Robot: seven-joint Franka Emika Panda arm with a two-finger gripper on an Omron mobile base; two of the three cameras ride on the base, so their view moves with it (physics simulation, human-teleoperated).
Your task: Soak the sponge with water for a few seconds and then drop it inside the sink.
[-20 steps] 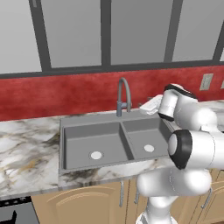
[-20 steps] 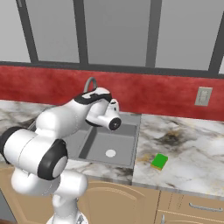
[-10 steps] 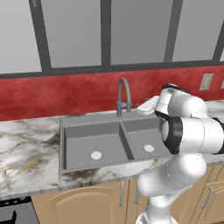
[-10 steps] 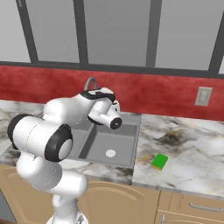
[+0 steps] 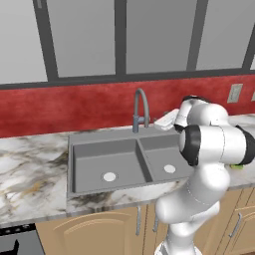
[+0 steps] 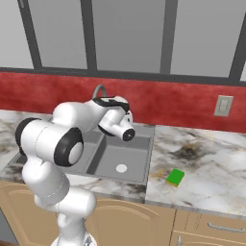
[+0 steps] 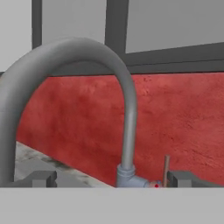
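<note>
In the right base view the sink (image 6: 139, 158) sits in the counter (image 6: 206, 168) at the centre of the frame, with the faucet (image 6: 99, 91) behind it against the back wall (image 6: 192, 103). The sponge (image 6: 175, 177) lies flat on the counter to the right of the sink, near the front edge and apart from the basin. In the hand view the faucet (image 7: 127, 131) arches from the left edge to the lower centre, with its small lever (image 7: 166, 170) just right of its base and the wall behind.
</note>
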